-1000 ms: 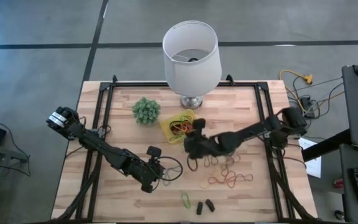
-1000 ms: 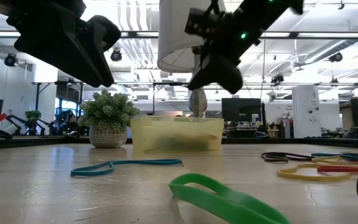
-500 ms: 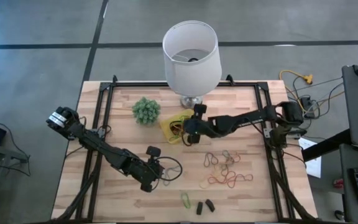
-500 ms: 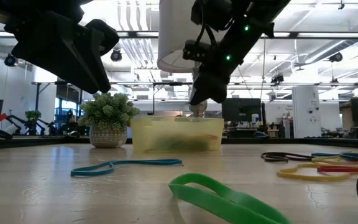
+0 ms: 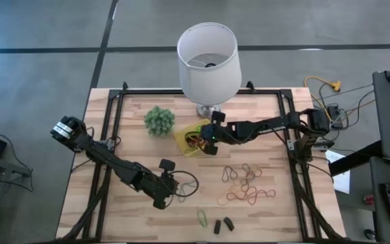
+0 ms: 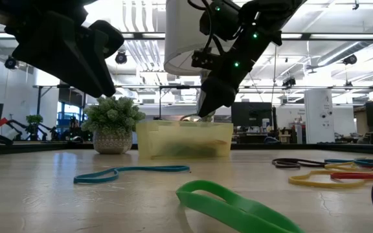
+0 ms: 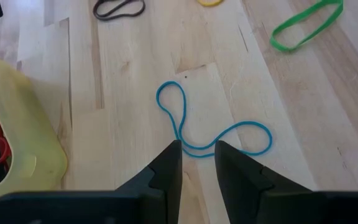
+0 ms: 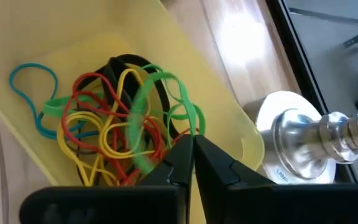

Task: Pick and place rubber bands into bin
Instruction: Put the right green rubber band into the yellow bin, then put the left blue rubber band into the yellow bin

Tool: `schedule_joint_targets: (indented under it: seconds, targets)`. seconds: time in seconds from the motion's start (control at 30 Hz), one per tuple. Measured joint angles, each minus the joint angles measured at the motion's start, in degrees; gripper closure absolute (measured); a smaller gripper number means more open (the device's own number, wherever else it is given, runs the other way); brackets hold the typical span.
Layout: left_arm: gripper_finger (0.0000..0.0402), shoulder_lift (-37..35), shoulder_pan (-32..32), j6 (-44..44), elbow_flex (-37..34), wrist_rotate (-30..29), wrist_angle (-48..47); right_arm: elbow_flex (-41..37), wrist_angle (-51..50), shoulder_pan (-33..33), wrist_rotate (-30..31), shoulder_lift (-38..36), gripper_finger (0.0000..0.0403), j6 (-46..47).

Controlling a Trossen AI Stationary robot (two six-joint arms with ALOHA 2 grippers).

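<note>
Two grippers in view. Right gripper (image 5: 210,139) hangs over the yellow bin (image 5: 184,140), jaws closed on a green band (image 8: 148,106) dangling above the tangled bands (image 8: 107,134) inside. Left gripper (image 5: 175,192) sits low over the wooden surface (image 5: 134,203), jaws slightly apart, empty, above a blue band (image 7: 194,130). More loose rubber bands (image 5: 246,184) lie right of centre. Bin stands beside the lamp (image 5: 208,57) and green plant (image 5: 159,120).
</note>
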Motion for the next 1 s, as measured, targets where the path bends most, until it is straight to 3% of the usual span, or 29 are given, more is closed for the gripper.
schedule_joint_targets:
  seconds: [0.53,0.87,1.0]
  targets:
    - [0.0322,0.0,-0.02,-0.05,0.0,0.02,0.71,0.0,0.02,0.4,-2.75,-0.07,0.0273,-0.91]
    - [0.0322,0.0,0.02,-0.28,-0.26,0.04,5.36,-0.18,-0.1,6.1,-2.73,-4.09,0.0267,-2.34]
    - [0.0322,0.01,0.51,-4.28,-0.4,0.13,5.43,-1.19,-0.23,9.77,-2.75,-6.98,0.0274,-1.97]
